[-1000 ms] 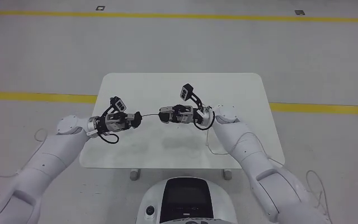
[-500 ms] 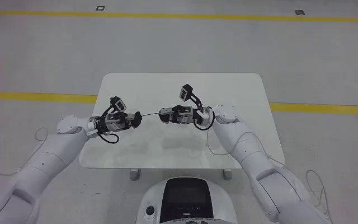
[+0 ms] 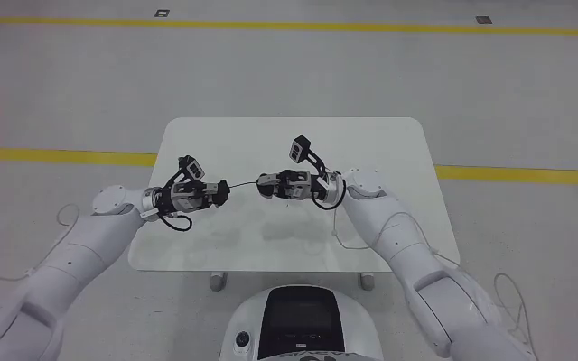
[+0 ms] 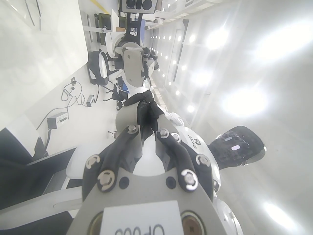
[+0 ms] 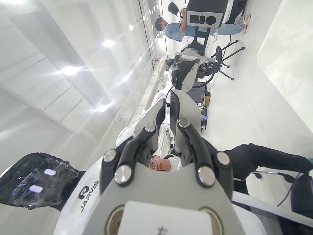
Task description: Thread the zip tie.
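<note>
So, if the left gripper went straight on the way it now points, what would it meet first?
Most likely the right gripper, which faces the left gripper tip to tip above the white table; only the black zip tie spans the gap. Their relative height is hard to judge from above.

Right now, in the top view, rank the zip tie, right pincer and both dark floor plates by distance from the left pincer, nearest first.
1. Zip tie, held in the left pincer.
2. Right pincer, by the tie's other end.
3. Left floor plate, beyond the table.
4. Right floor plate, beyond the table, farthest.
</note>
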Available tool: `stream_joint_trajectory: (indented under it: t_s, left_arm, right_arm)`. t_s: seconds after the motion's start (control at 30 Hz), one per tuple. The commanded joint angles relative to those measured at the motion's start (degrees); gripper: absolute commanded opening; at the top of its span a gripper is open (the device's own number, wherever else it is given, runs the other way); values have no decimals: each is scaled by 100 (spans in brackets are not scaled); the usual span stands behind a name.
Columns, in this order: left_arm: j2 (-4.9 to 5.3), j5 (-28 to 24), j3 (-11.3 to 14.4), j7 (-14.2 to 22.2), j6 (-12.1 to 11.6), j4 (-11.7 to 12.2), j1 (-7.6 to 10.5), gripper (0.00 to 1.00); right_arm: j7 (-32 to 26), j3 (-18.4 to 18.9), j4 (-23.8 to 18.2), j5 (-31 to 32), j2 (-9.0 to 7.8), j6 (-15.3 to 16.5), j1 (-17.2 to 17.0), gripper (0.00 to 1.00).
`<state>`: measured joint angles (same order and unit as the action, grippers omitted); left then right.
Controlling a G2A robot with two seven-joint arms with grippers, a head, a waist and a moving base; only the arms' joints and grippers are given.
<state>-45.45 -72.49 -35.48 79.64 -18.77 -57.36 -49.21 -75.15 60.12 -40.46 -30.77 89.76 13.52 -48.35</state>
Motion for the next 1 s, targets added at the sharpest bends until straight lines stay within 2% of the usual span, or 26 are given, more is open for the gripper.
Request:
stream_joint_trajectory:
  t_s: [0.0, 0.27, 0.3, 0.33, 0.97]
  left_arm:
    - [-3, -18, 26, 0, -5, 15, 10, 0]
    - [-14, -63, 110, 0, -20, 89, 55, 0]
    - [-15, -59, 121, 0, -20, 91, 61, 25]
    - [-15, -67, 128, 0, 0, 112, 59, 100]
    - [-15, -67, 128, 0, 0, 112, 59, 100]
  right_arm:
    - [36, -10, -4, 8, -5, -3, 1, 0]
    - [163, -60, -60, 47, -24, -32, -10, 0]
    - [178, -70, -68, 48, -24, -42, -11, 0]
    - [195, -81, -78, 47, -25, -51, -12, 0]
    - [433, -239, -7, 91, -3, -129, 51, 0]
